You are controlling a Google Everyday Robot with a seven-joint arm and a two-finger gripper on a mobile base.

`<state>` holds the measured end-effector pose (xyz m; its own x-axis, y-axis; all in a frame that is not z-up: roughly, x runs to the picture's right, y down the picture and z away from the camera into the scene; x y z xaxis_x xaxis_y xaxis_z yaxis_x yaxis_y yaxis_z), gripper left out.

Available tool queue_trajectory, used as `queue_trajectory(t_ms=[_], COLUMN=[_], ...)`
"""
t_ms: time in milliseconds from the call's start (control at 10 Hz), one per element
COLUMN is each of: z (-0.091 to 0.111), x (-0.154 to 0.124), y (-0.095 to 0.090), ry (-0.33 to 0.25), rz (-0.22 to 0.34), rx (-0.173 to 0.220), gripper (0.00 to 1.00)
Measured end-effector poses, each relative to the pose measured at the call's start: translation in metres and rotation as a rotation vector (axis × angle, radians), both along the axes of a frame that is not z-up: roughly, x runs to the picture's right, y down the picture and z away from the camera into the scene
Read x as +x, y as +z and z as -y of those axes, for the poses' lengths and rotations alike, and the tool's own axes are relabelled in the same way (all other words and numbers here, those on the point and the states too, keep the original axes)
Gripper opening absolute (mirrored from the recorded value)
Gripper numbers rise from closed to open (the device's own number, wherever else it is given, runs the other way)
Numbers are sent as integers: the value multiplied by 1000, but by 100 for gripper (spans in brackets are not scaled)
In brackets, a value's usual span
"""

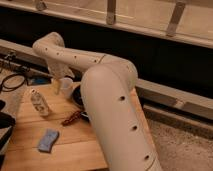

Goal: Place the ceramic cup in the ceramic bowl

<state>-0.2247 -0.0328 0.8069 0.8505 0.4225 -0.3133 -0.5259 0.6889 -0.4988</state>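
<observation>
The ceramic cup (66, 88), small and white, stands on the wooden table (75, 147) at its far side. My gripper (60, 85) hangs down right at the cup, open, with one pale finger (55, 86) showing just left of it. I cannot tell whether the finger touches the cup. The ceramic bowl (77, 96) is a dark round shape just right of the cup, mostly hidden behind my thick white arm (110, 105).
A whitish capped bottle (39, 102) lies on the table's left. A red-brown item (71, 118) lies mid-table and a blue sponge (48, 140) nearer the front. Black cables (12, 82) sit off the left edge. A dark rail and wall run behind.
</observation>
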Motion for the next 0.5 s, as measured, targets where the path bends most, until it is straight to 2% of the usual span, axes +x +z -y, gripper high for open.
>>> queue_trajectory(t_ms=[200, 300, 400, 500], z=[19, 33, 41, 46], x=[4, 11, 19, 24], y=[-1, 2, 6, 14], ry=[98, 198, 288, 356], rz=[21, 44, 77, 100], rx=[83, 157, 196, 210], gripper=[80, 80, 80, 80])
